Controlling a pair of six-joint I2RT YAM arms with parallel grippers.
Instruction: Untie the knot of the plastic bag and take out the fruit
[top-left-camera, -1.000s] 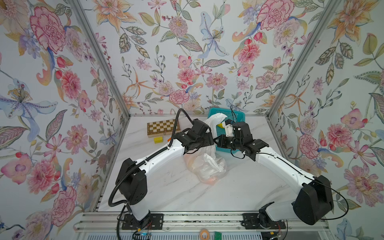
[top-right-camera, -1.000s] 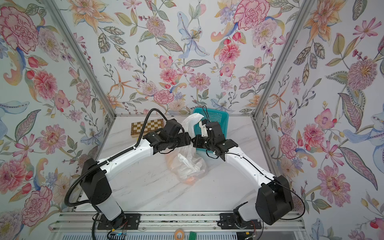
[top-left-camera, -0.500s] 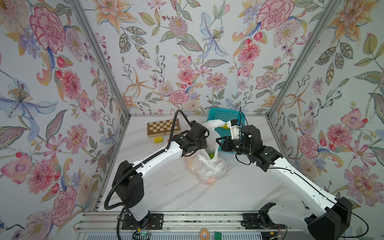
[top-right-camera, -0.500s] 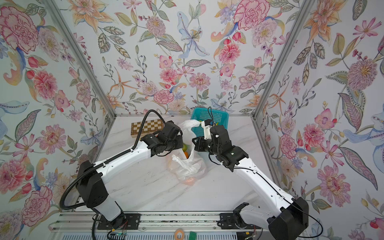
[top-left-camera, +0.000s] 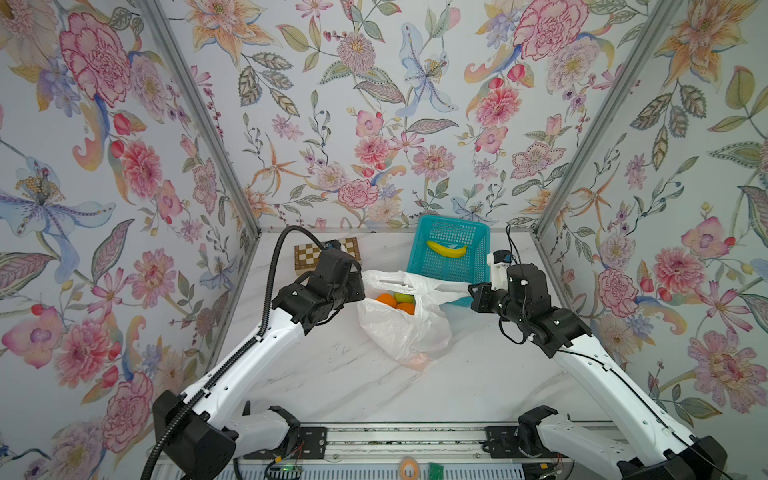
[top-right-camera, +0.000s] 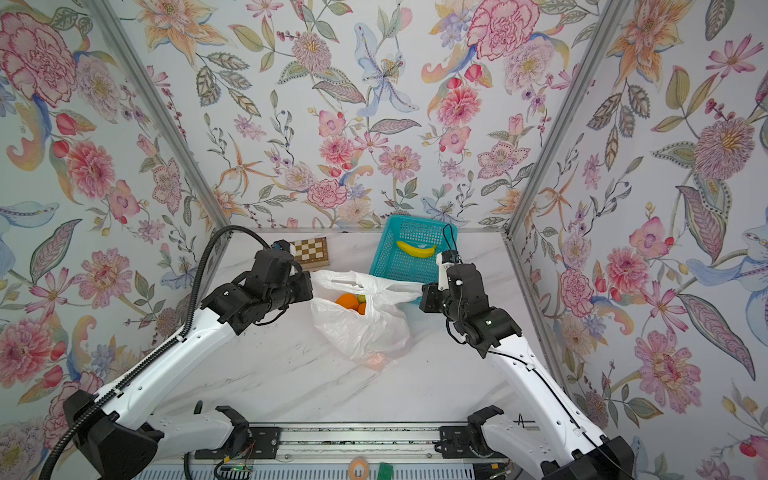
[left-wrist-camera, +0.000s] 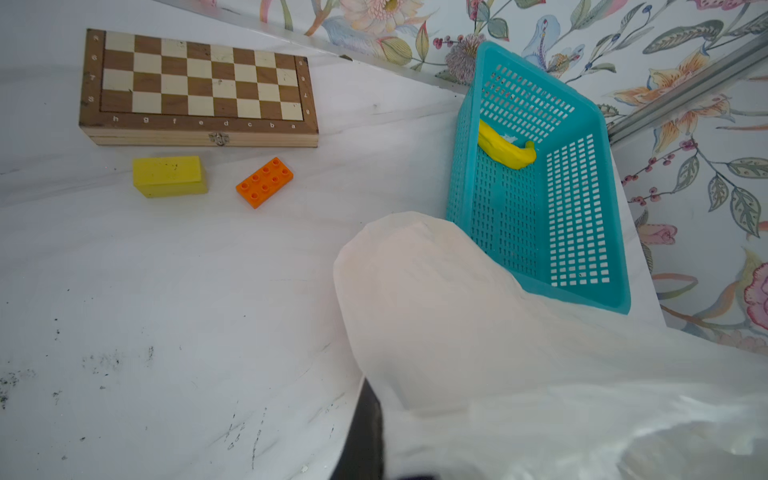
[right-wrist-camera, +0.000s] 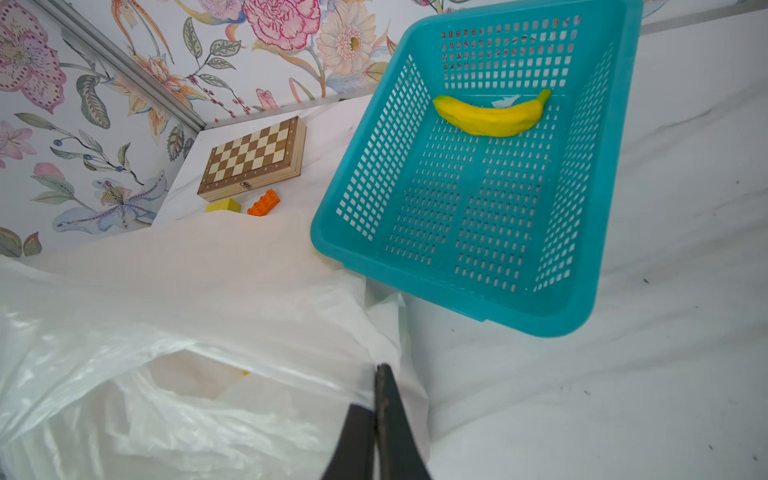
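basket: teal mesh basket (top-left-camera: 453, 268) sitting at the marble surface's (top-left-camera: 332, 374) back edge | inside: yellow banana (top-left-camera: 446, 249) lying across it | left rear: closed wooden chessboard (left-wrist-camera: 199, 83) lying flat | beside board: yellow block (left-wrist-camera: 168, 175) and orange studded brick (left-wrist-camera: 264, 182) lying slightly apart

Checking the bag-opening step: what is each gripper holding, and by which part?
Both hold the plastic bag by its mouth rim: the left gripper pinches the left edge, the right gripper the right edge, with the mouth spread above the fruit.
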